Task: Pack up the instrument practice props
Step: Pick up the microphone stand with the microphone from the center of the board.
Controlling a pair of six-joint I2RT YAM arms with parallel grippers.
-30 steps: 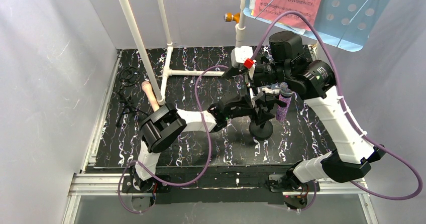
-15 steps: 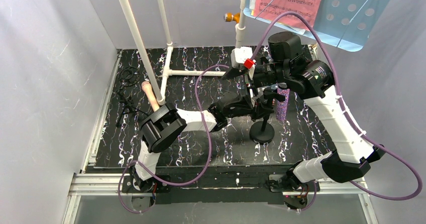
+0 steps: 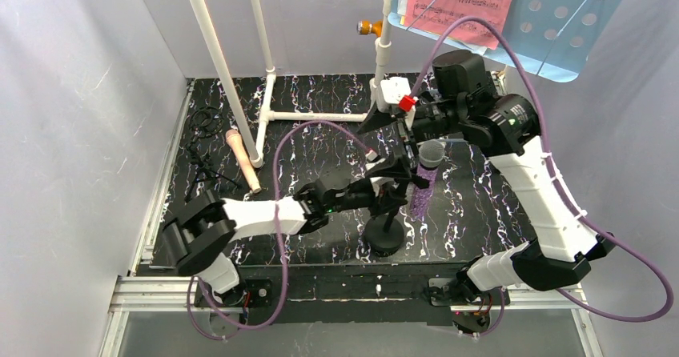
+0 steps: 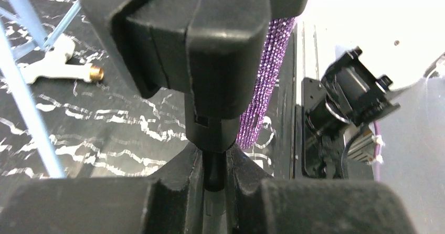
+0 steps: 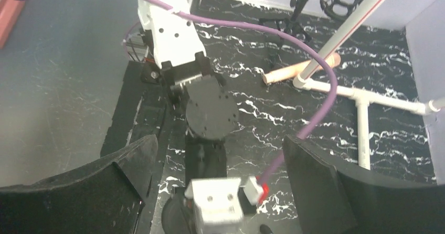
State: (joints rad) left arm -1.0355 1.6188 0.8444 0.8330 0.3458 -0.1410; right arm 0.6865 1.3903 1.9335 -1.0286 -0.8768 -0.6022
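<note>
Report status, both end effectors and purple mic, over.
Left end effector shut on round-base mount post. Right end effector open, above it. Glittery purple microphone on mount, tilted. Purple cable loops close by.

Bright, even light, soft shadows; the left gripper (image 4: 213, 159) fills the bottom of its view.

Left gripper (image 3: 391, 185) closed down and clamped the thin stem of the round-base mic mount (image 3: 384, 237) (wrist view: both pads pinched the post just under the clip). The mount, base included, moved from centre-right of the frame toward lower centre. The glittery purple microphone (image 3: 422, 190) travelled with it, down and left, and ended up leaning, grey head uppermost. The left arm's elbow (image 3: 196, 237) swung out to lower left, uncovering more of the pink microphone (image 3: 243, 162). The purple cable (image 3: 275, 181) loop shifted left.
</note>
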